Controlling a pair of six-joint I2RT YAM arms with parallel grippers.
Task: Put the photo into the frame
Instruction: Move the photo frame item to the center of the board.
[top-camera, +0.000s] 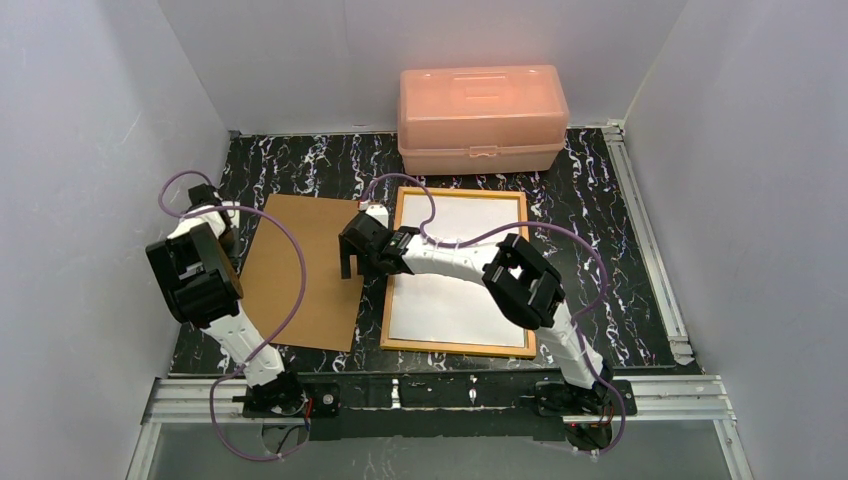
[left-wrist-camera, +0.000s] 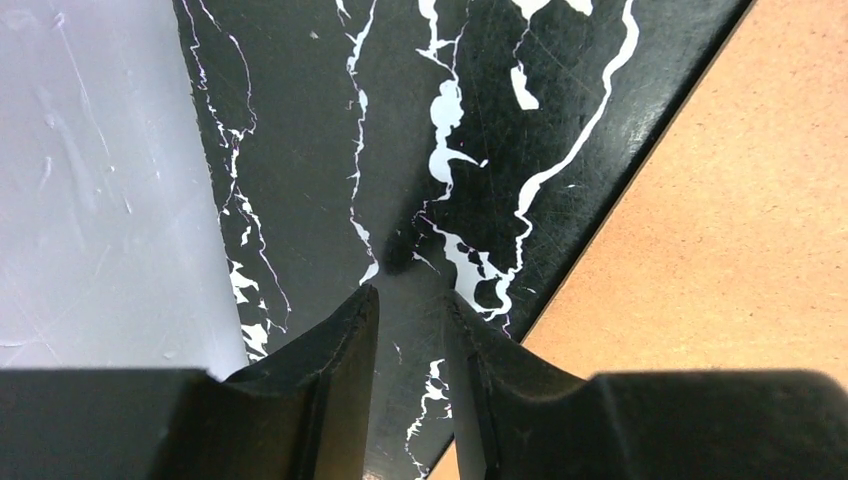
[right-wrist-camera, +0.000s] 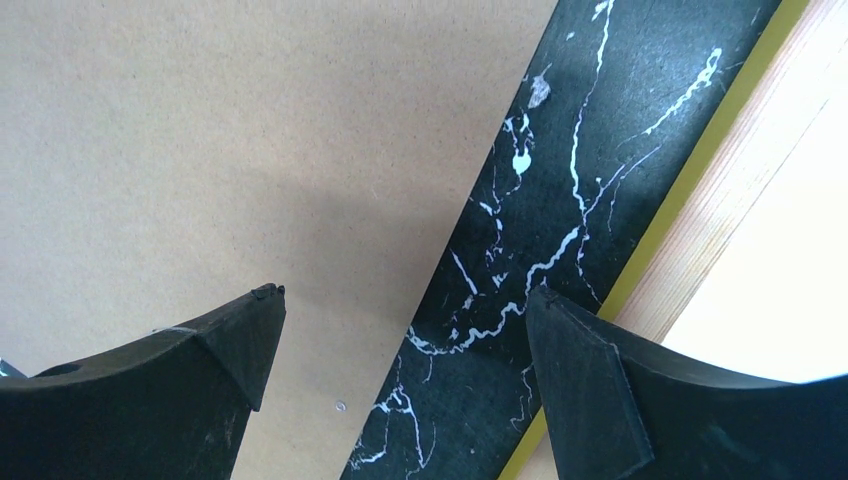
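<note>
The frame (top-camera: 388, 290) lies flat mid-table, its yellow-orange border around a plain white sheet (top-camera: 460, 270). No sky-and-building print shows in any view, and I cannot tell whether the white sheet is the photo's back. The brown backing board (top-camera: 300, 270) lies left of the frame. My right gripper (top-camera: 358, 268) is open and empty, low over the board's right edge. In the right wrist view the gripper (right-wrist-camera: 400, 300) straddles that edge, one finger over the board and the other over the strip of table beside the frame. My left gripper (top-camera: 222, 232) hovers by the board's left edge; in the left wrist view the gripper (left-wrist-camera: 410, 295) is empty, with a narrow gap.
A salmon-pink plastic box (top-camera: 482, 118) stands shut at the back, just behind the frame. Grey walls close in on the left, right and back. A metal rail (top-camera: 640, 230) runs along the table's right side. In the left wrist view the board (left-wrist-camera: 720, 220) lies right of the fingers.
</note>
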